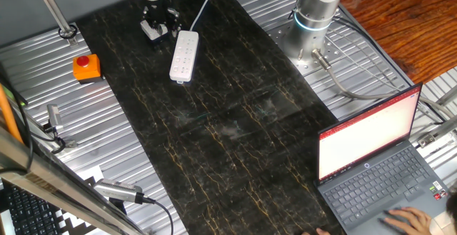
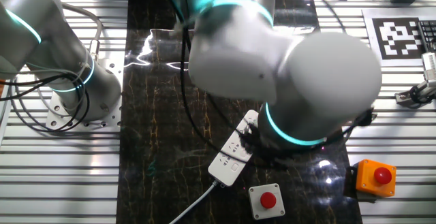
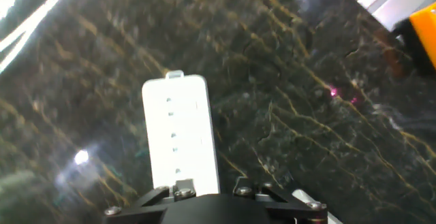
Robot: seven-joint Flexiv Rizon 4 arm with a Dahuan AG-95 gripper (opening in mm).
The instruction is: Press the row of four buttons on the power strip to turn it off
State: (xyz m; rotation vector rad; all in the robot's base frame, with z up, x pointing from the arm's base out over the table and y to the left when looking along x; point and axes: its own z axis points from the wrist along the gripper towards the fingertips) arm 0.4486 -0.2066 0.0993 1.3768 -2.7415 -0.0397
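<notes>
The power strip [image 1: 184,56] is a slim white bar lying on the dark marbled mat [image 1: 235,121], with its cable running off at the far end. My gripper [image 1: 158,25] hangs beside that cable end, to the strip's left and apart from it. In the hand view the power strip [image 3: 181,134] lies straight ahead, just past the black hand body [image 3: 211,209]. A line of small grey marks [image 3: 173,137] runs down its face. I cannot tell whether they are the row of four buttons. The fingertips show in a fixed view. The big arm [image 2: 286,67] covers part of the power strip [image 2: 230,154].
An orange box with a red round button [image 1: 86,66] stands left of the mat on the ribbed metal table. A small grey box with a red button [image 2: 266,200] sits by the strip's cable end. An open laptop [image 1: 375,163] stands at the near right, and the arm's base [image 1: 312,21] at the back.
</notes>
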